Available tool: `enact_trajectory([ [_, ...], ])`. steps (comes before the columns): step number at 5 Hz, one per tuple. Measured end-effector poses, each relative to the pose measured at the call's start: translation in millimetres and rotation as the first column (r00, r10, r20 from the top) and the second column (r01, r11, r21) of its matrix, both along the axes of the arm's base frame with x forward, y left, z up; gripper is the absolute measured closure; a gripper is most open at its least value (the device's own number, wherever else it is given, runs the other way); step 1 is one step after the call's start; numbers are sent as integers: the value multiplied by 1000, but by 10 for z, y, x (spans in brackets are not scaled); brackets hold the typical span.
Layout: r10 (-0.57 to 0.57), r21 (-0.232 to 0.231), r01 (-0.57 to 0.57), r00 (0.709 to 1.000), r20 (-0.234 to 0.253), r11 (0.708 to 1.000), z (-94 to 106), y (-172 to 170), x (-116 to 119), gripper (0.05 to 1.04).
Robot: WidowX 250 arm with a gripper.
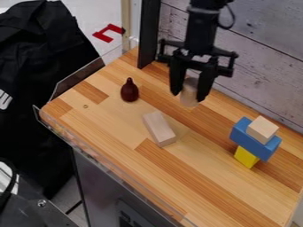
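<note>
In the camera view, near the back wall, grips a pale wooden piece (188,100) in the black gripper (188,96) — parted only to that width — long axis near upright, rounded end down. Has a dark red pear-shaped thing (130,91) to the left, a pale block (158,128) lying below.

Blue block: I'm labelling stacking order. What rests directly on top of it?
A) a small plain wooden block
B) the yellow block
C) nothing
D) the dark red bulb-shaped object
A: the small plain wooden block sits on the blue block, with the yellow block beneath.
</note>
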State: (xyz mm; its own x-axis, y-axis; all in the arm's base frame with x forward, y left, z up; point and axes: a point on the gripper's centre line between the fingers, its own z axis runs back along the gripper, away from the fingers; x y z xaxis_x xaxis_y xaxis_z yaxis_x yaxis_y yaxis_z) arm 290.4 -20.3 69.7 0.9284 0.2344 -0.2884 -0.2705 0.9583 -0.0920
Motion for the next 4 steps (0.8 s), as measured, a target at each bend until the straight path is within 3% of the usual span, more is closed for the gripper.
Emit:
enact_trajectory([
  [1,3,-12,-3,1000,13,1000,-5,16,18,587],
  [4,-16,-37,16,1000,-7,999,-318,158,312,587],
])
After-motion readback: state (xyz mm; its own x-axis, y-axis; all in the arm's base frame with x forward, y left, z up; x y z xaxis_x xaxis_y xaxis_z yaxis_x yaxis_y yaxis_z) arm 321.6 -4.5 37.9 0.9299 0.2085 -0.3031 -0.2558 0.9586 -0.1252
